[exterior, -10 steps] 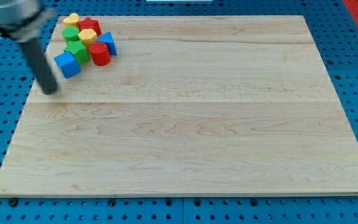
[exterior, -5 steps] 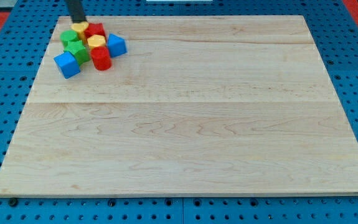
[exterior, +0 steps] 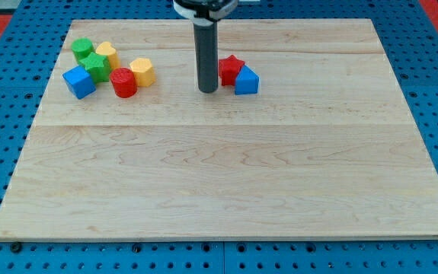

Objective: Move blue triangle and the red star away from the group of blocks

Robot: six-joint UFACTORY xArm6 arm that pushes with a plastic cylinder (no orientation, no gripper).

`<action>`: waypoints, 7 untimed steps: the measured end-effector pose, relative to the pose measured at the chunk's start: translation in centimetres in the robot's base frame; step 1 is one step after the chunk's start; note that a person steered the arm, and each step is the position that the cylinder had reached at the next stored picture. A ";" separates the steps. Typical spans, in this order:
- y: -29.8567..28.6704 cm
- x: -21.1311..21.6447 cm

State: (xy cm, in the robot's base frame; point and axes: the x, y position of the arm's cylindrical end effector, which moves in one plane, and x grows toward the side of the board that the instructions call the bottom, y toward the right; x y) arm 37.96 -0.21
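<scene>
My tool's tip (exterior: 207,90), just a rod holding nothing, sits beside the red star block (exterior: 230,69) and blue triangle block (exterior: 246,81); push gently rightward, keeping both together

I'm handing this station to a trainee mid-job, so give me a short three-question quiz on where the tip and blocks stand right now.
1. True or false: my tip stands at the view's left of the red star.
2. Which block touches the red star? A) blue triangle B) red cylinder C) blue cube
3. How many blocks sit in the group at the view's upper left?

Key
1. True; no gap shows between them.
2. A.
3. Six: two green, two yellow, the red cylinder, the blue cube.
</scene>
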 end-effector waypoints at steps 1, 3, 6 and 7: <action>6.9 -1.8; 8.3 -5.1; 8.8 -0.5; 15.7 -3.7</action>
